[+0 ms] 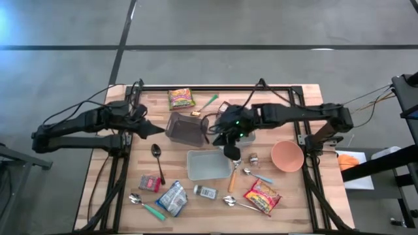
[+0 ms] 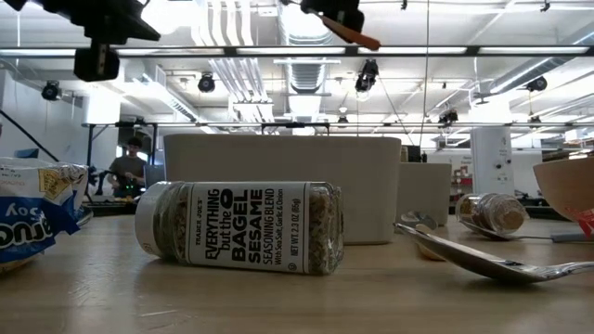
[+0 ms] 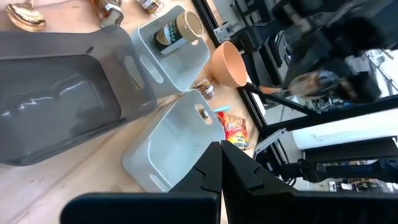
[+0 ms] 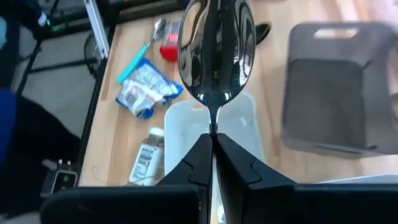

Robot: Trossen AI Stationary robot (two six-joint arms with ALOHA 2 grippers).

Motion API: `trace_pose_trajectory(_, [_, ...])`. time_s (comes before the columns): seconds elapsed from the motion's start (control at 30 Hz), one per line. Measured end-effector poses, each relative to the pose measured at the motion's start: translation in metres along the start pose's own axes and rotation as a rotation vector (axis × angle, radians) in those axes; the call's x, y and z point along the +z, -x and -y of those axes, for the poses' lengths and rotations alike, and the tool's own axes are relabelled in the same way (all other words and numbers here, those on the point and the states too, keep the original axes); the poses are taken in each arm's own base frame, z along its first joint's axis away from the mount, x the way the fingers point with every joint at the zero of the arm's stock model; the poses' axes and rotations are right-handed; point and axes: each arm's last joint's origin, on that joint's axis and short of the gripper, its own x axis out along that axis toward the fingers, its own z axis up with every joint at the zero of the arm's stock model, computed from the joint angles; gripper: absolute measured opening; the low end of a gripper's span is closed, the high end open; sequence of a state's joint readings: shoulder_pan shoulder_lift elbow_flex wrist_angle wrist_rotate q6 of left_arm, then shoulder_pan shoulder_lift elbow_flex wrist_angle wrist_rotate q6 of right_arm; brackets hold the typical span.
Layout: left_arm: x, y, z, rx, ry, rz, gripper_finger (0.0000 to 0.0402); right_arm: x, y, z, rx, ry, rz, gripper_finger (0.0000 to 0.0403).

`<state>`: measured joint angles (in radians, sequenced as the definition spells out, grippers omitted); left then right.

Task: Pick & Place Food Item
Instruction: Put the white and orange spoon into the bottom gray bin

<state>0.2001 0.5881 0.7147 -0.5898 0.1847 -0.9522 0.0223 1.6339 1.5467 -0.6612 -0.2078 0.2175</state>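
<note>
Table [image 1: 297, 202]: we see scattered food items, none picked yet.
Light tray [image 1: 208, 164]: just below our right pincer [image 4: 213, 138], likely the drop spot.
Left pincer [image 3: 221, 163]: together, empty, waiting well apart.
Spoon [image 4: 216, 50]: clamped in our right pincer, bowl pointing outward.

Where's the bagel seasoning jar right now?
The seasoning jar lies on its side near the table's front edge in the high view, just in front of the light gray bin, between the blue snack bag and a spoon.
</note>
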Motion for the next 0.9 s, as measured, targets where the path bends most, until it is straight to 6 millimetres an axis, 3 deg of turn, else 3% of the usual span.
trace_pose_trajectory(0.4, [-0.006,0.008,0.000,-0.068,-0.044,-0.098,0.0000,-0.010,-0.063,-0.018,0.044,0.060,-0.064,0.0008])
trace_pose_trajectory(0.9, [-0.014,0.014,-0.009,-0.007,-0.062,-0.161,0.0000,-0.004,-0.107,-0.015,-0.009,0.135,-0.213,0.0008])
